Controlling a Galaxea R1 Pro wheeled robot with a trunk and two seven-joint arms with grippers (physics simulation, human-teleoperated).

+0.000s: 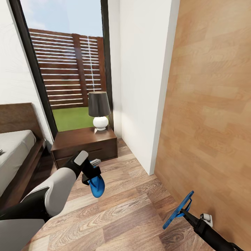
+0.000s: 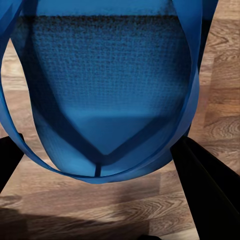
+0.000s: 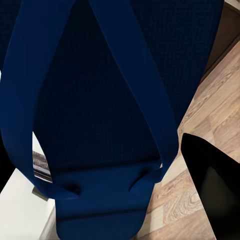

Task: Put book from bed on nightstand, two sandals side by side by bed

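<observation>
One blue sandal in each gripper, both held off the floor.

The left sandal hangs from the left gripper before the nightstand; the right sandal rides the right gripper near the wooden wall. They look light, flexible; clamping the sole edge should suit.

A wood-plank floor runs up to a white wall whose corner juts out, with a light-brown wooden wall beside it. A tall dark-framed window looks out on a slatted wooden fence and grass (bright daylight out there). In front of the glass a table lamp, dark shade on a round white base, stands on a low dark-brown cabinet.
</observation>
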